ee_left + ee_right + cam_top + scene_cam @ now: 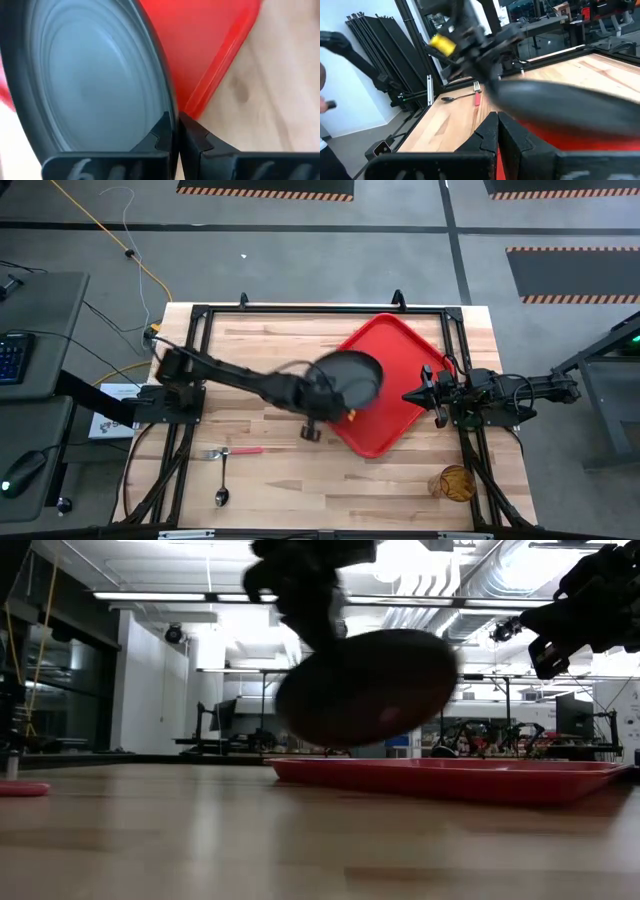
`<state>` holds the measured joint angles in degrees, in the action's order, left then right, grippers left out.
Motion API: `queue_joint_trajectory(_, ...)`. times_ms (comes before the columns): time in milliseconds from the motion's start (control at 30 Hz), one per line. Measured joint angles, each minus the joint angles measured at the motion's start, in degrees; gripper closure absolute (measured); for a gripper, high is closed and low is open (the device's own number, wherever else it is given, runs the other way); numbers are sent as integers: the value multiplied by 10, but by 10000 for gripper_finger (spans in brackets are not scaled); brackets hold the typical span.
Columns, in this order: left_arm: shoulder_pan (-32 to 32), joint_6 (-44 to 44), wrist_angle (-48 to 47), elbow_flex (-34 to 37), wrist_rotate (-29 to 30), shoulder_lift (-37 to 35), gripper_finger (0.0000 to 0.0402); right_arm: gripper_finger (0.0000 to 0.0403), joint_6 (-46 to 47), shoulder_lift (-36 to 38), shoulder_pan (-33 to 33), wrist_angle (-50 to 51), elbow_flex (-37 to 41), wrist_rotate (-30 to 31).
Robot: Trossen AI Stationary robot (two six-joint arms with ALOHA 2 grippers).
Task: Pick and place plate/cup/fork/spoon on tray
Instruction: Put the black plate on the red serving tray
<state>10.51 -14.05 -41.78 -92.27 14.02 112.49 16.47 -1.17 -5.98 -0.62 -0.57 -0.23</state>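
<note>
Plate (352, 376) carried in the air over the near-left part of the tray (400, 360), tilted, pinched at its rim by the left claw (176, 131). Clear of the tray floor in the low view, with a gap below it. Probably best lowered slowly and levelled before release, rim kept off the tray's raised edge, fingers opened only once the base sits flat. Plate set toward one side would leave room for the cup and cutlery.

Round, dark grey-black, smooth and faintly glossy, with concentric rings inside and a raised rim; likely hard plastic, apt to slip in so thin a pinch. Tray red, square, rounded corners, low lip, slick surface, lying cornerwise on the pale wood-plank tabletop (300, 480).

Fork (228, 451) with red-pink handle and spoon (222, 483), slim and dark, lying near the front-left on bare wood, well apart from the tray. Cup (455, 483), ribbed amber, translucent, near the front-right corner.

Right claw (424, 395) closed on nothing, waiting at the tray's right edge.
</note>
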Motion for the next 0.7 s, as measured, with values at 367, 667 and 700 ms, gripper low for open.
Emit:
queue_joint_trajectory(367, 7, -134, 95, -93, 20, 134, 397, 402, 0, 0, 0, 0, 0, 0)
queue_joint_trajectory(667, -12, -203, 133, -98, 51, 187, 395, 402, 0, 0, 0, 0, 0, 0)
queue_joint_trajectory(700, -14, -207, 132, -98, 58, 189, 395, 402, 0, 0, 0, 0, 0, 0)
